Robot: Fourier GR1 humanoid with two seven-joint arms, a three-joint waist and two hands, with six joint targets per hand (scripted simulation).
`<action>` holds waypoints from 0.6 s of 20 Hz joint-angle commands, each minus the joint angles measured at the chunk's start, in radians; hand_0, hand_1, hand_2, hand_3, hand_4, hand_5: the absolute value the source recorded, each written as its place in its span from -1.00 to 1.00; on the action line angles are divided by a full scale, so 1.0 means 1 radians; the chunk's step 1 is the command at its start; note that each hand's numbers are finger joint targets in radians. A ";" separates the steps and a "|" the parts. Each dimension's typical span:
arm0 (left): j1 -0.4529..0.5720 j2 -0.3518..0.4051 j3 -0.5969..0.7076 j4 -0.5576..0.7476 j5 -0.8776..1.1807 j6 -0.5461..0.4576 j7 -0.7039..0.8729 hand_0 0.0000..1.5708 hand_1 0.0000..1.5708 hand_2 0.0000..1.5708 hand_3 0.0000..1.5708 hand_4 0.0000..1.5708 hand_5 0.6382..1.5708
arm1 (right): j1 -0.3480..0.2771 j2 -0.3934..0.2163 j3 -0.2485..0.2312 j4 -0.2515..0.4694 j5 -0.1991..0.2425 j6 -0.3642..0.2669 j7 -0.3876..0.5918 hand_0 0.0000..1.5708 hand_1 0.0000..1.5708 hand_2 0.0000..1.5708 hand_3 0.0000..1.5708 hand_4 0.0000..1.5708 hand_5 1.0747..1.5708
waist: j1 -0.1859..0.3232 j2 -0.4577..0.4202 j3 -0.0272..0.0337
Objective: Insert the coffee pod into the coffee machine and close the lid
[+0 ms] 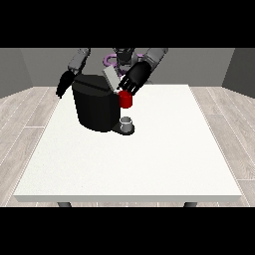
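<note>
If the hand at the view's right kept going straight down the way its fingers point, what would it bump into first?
Probably the red thing at the machine, just under the hand at the view's right. The coffee machine sits right beside it, so depth is hard to judge.

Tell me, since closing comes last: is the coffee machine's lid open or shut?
Open: the grey lid stands tilted up above the black coffee machine, beside the hand at the view's right.

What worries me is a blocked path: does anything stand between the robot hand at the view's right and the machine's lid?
Nothing visible: the robot hand is right at the raised lid, above a red thing at the machine.
</note>
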 commanded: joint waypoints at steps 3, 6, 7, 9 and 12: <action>0.002 0.049 0.004 0.033 -0.011 -0.004 -0.058 0.49 0.49 0.57 0.52 -0.46 1.00 | 0.004 0.002 0.021 -0.047 0.021 -0.010 0.025 -1.00 -1.00 -1.00 -1.00 -0.87 1.00 | -0.023 0.008 -0.0003; -0.012 0.002 0.001 0.023 -0.010 0.012 -0.015 0.55 0.55 0.60 0.53 -0.47 1.00 | -0.006 -0.001 -0.003 -0.008 -0.009 0.008 0.026 -1.00 -1.00 -1.00 -1.00 -1.00 1.00 | -0.011 -0.003 0.0000; -0.039 0.028 0.014 0.022 -0.014 0.037 -0.022 0.56 0.56 0.60 0.53 -0.48 1.00 | -0.024 0.021 0.016 -0.015 0.006 -0.009 -0.002 -1.00 -1.00 -1.00 -1.00 -1.00 1.00 | -0.016 0.042 0.0000; -0.022 0.003 0.008 0.023 -0.013 0.034 -0.013 0.56 0.56 0.61 0.53 -0.52 1.00 | -0.027 0.002 -0.002 -0.008 0.003 -0.007 0.035 -1.00 -1.00 -1.00 -1.00 -1.00 1.00 | -0.003 0.000 0.0000; -0.010 -0.007 -0.003 0.013 -0.013 0.017 -0.028 0.54 0.54 0.59 0.53 -0.55 1.00 | 0.015 -0.004 -0.012 0.026 0.012 -0.020 -0.021 -1.00 -1.00 -1.00 -1.00 -1.00 1.00 | 0.017 -0.013 0.0001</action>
